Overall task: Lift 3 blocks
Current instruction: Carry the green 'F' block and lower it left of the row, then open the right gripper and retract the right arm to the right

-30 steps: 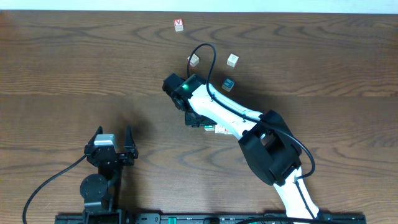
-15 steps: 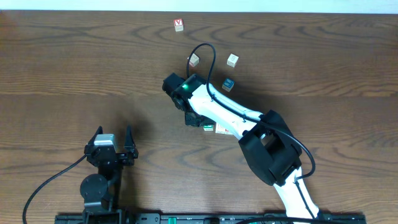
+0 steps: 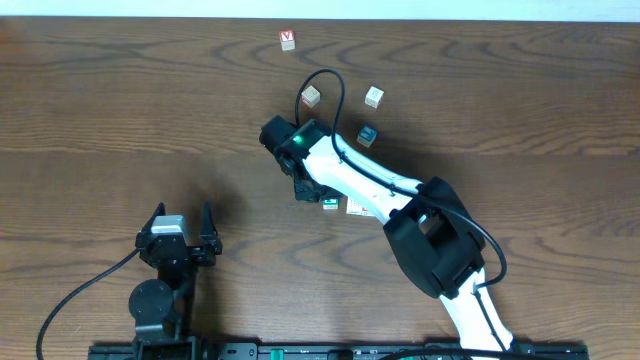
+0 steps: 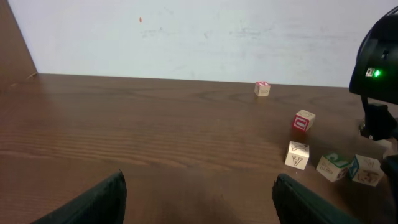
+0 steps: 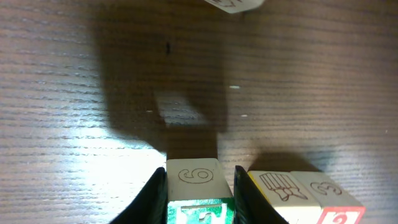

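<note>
- Right gripper (image 5: 198, 194): narrow, its two fingers pressed against opposite sides of the green-faced block (image 5: 193, 176). The block sits at the bottom centre of the wrist view, "6" on its top face.
- Overhead view: this block lies mid-frame, just under the arm's wrist. Whether it has left the table (image 3: 120, 120) I cannot tell.
- Pale block (image 5: 277, 186) sits just right of the right-hand finger. The red "3" block (image 5: 323, 198) is hard against its far side, at lower right of the wrist view.
- Left gripper (image 4: 199, 202): jaws wide, nothing between them, parked at lower left of the overhead view, well apart from all blocks.
- Step in hand, as I judge it: the first of three lifts, grip made, rise pending.
- The next move calls for a low sideways shift to the left. Any rightward drift would nudge the pale block through the finger beside it.
- After the lift, set down and repeat on the pale and red blocks. They touch, so a finger needs room between them.
</note>
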### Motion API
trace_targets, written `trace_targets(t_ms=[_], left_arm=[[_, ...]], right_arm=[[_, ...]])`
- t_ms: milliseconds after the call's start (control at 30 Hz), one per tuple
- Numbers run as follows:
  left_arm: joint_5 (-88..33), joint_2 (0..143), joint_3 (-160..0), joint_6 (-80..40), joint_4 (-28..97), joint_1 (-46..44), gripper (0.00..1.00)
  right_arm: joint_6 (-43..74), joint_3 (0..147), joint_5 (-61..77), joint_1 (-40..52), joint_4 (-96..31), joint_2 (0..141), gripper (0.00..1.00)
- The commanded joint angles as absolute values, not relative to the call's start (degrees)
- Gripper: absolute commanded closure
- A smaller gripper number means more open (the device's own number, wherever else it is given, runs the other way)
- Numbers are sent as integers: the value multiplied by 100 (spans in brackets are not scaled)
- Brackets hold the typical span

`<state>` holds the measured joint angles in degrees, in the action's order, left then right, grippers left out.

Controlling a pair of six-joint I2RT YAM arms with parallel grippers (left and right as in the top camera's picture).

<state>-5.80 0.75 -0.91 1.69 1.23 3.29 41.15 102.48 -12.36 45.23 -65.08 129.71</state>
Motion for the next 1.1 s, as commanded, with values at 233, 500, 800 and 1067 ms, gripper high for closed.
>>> trace_targets(t_ms=[233,500,800,1067], left_arm=[[-696,64,-23,167,357,357,24],[-696,64,-23,167,357,357,24],[-696,64,-23,167,357,357,24],[-696,64,-23,167,357,357,24]], right_arm=[[4016,10219,-1020,4716,-6438,13041,57],[3889,10219,-1179,4762,-6252,13041,36],[3693,10219,-1651,4757,-6160,13041,20],[3507,10219,-1066,4781,-6108,13041,24]])
